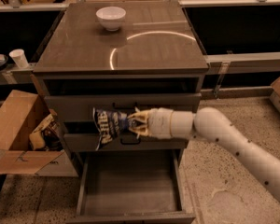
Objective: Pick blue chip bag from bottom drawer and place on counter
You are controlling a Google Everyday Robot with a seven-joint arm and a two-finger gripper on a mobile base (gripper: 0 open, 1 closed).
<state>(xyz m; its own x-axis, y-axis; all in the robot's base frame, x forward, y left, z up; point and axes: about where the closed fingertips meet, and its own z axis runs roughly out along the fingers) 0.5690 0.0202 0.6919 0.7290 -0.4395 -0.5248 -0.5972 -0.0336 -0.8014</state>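
Note:
The blue chip bag point(108, 126) is a crinkled dark blue packet with white lettering, held in the air in front of the two upper drawer fronts. My gripper point(133, 123) is shut on its right end, reaching in from the right on a white arm. Below it the bottom drawer point(129, 185) stands pulled out, its grey floor bare. The counter point(126, 43) is the glossy grey-brown cabinet top above, with a curved light streak.
A white bowl point(111, 17) sits at the back left of the counter. An open cardboard box point(19, 129) with clutter stands on the floor left of the cabinet. A white paper cup point(19, 58) is on a ledge further left. Speckled floor lies to the right.

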